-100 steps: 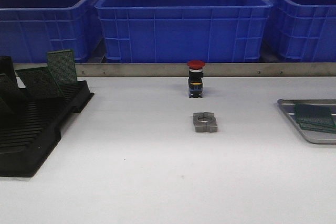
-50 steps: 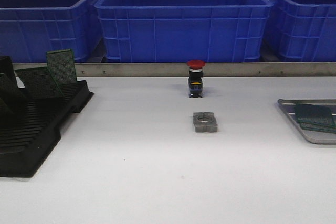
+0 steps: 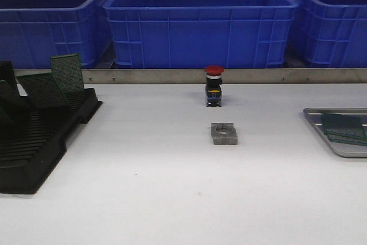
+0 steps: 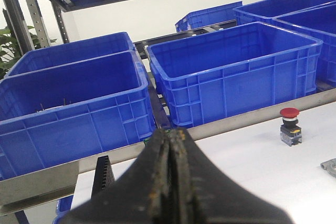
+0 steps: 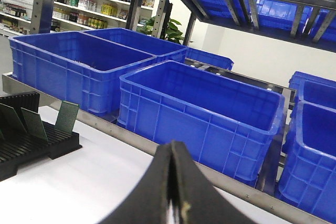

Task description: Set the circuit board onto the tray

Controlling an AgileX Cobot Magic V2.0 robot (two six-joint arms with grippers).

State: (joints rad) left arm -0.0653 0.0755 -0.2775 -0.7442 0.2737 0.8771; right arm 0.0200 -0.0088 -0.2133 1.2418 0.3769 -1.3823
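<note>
- Blue bins line a metal rail behind a white worktop, with warehouse shelving beyond.
- Green circuit boards stand upright in a black slotted rack at the worktop's left; more lie flat on the tray at the far right edge.
- Judged by look, a board is light, thin, stiff and easily scratched; pinching its exposed top edge seems safest.
- Between rack and tray sit a red push button and a grey metal block, both near the middle and avoidable.
- Left end effector and right end effector each show fingers pressed together, holding nothing.
</note>
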